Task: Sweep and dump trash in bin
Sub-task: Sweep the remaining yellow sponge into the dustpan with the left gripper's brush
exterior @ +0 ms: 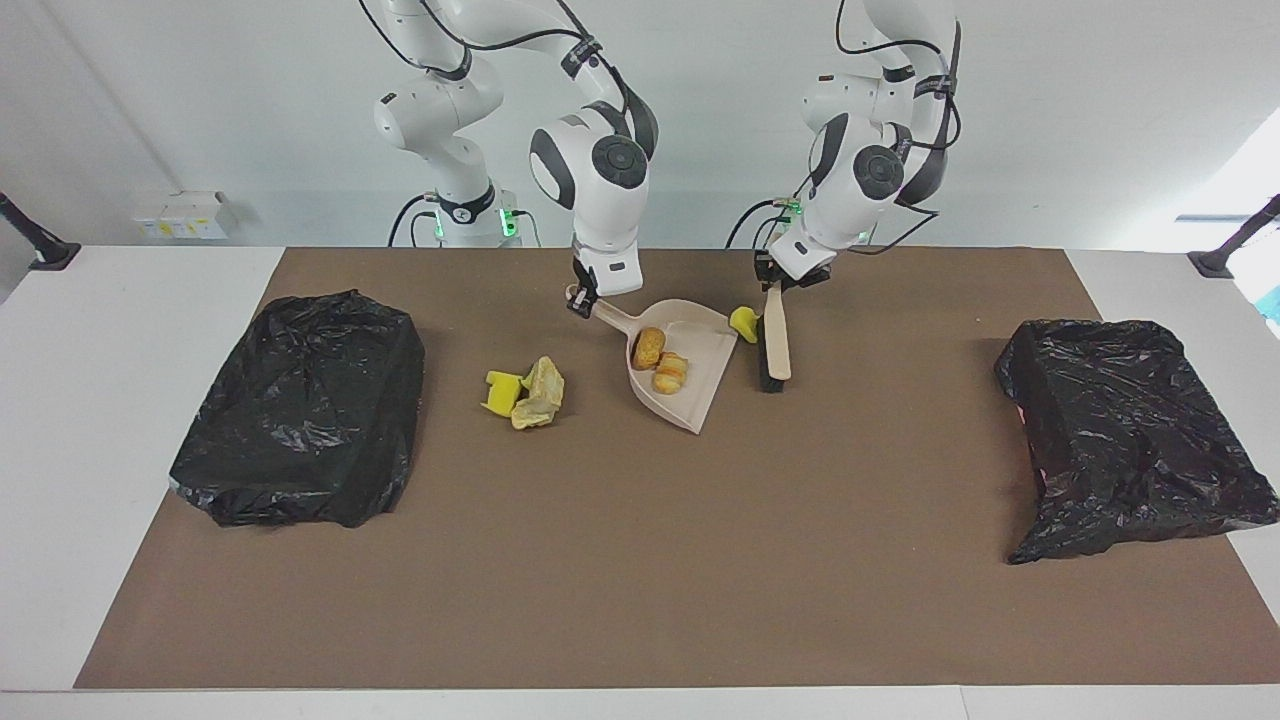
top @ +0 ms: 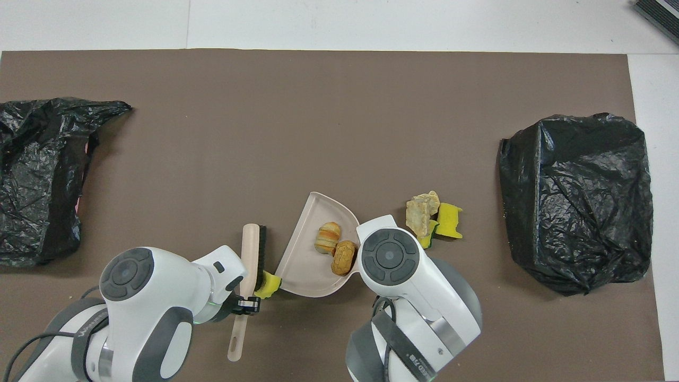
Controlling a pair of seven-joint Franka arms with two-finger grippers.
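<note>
My right gripper (exterior: 580, 297) is shut on the handle of the beige dustpan (exterior: 700, 400), which rests on the mat with two golden-brown rolls (exterior: 659, 360) inside. The rolls (top: 336, 248) also show from overhead in the dustpan (top: 305, 262). My left gripper (exterior: 772, 283) is shut on the brush (exterior: 776, 345), whose black bristles (top: 261, 254) face the pan's open edge. A yellow sponge chunk (exterior: 742, 320) lies between brush and pan. More trash, a paper wad (exterior: 541, 392) and a yellow sponge (exterior: 500, 391), lies beside the pan toward the right arm's end.
Two bins lined with black bags stand on the brown mat, one (exterior: 300, 405) at the right arm's end and one (exterior: 1130, 435) at the left arm's end. The right arm's wrist (top: 387, 254) covers the dustpan's handle from overhead.
</note>
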